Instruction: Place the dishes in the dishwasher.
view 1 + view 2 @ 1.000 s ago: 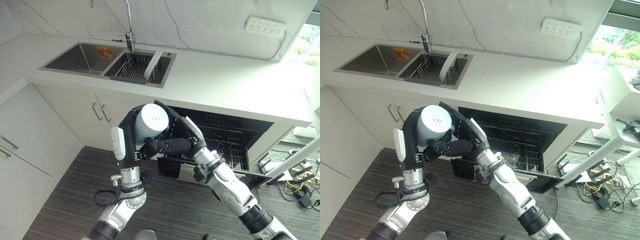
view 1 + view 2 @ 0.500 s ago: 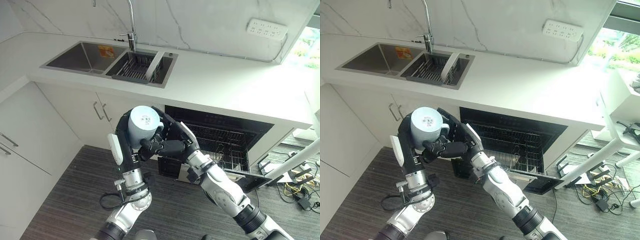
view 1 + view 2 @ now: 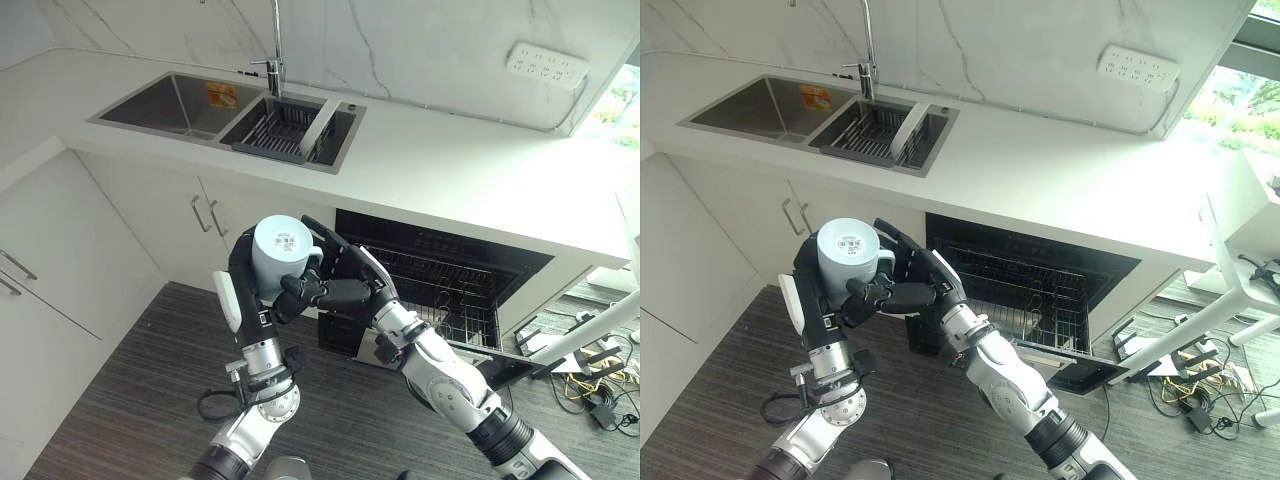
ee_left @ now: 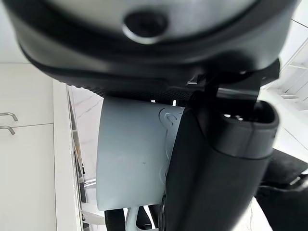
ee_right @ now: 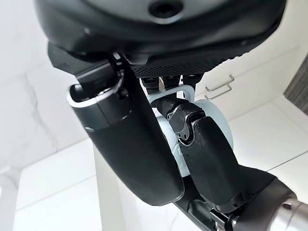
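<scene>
dishwasher (image 3: 440, 290) under the counter is open, dark wire rack inside, contents too small to tell. sink (image 3: 165, 105) holds a dark basket (image 3: 285, 130) on its right side. pale blue mug (image 3: 280, 255), base up with a label, is mid-air before the cabinets; my left hand (image 3: 240, 290) wraps it, right hand (image 3: 335, 290) open at its handle.
</scene>
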